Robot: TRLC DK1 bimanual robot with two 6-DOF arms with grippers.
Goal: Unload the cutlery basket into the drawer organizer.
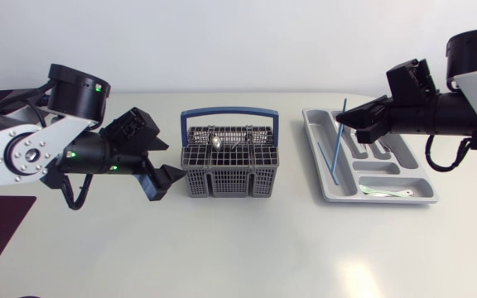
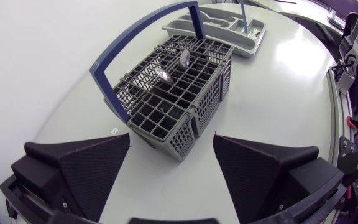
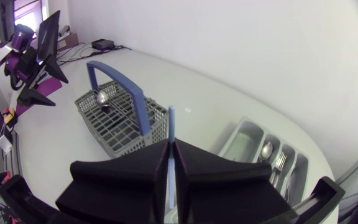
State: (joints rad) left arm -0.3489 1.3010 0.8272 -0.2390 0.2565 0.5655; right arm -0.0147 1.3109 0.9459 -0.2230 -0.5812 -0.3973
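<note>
Tabletop (image 1: 238,257); left end effector (image 2: 171,138) empty, agape; right end effector (image 3: 171,148) tight on blue stick (image 1: 339,141), lower tip in head and left wrist views.

Head cam: fixed above the table (image 1: 238,257), looking forward and down, wide. Left wrist cam: close behind left gripper (image 2: 171,146), faces cutlery basket (image 2: 207,109) up near, drawer organizer (image 2: 216,25) far behind it. Right wrist cam: behind right gripper (image 3: 171,144), looks the opposite way across the table; all three share basket and organizer.
</note>
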